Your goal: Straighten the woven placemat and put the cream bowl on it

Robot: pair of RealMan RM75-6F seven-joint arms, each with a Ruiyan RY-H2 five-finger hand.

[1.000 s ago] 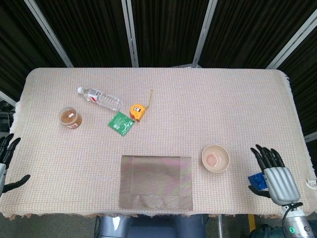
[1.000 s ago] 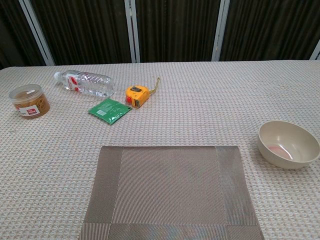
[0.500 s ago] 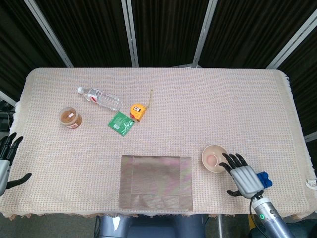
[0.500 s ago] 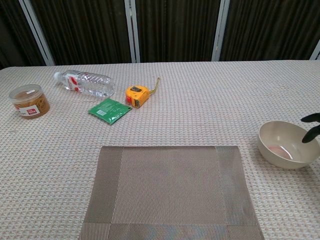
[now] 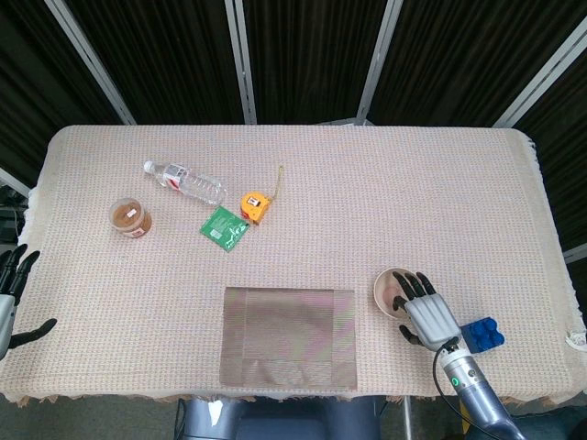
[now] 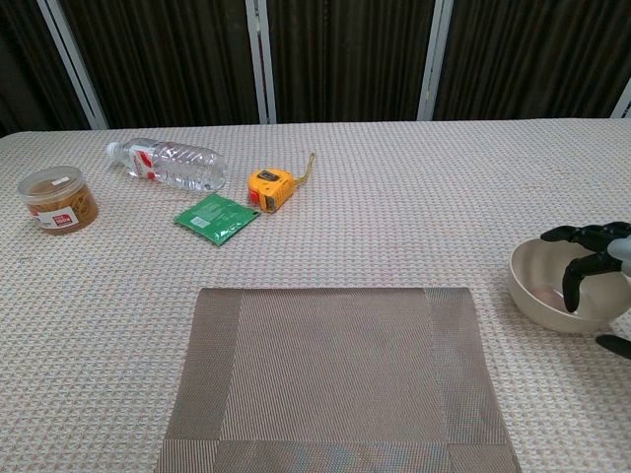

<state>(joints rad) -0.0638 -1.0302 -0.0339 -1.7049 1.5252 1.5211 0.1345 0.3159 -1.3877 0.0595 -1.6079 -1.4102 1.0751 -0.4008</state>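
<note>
Dark slatted panels back my desk (image 5: 367, 211), which wears a pale woven cloth. My right hand (image 5: 426, 313) hangs over the cream bowl (image 6: 545, 287), palm down, its dark fingers (image 6: 579, 268) spread and curving past the rim into the hollow, gripping nothing. That bowl stands just right of the woven placemat (image 6: 340, 379), which lies flat and square at the near edge. My left hand (image 5: 9, 302) waits off the desk's left edge, fingers apart, holding nothing.
</note>
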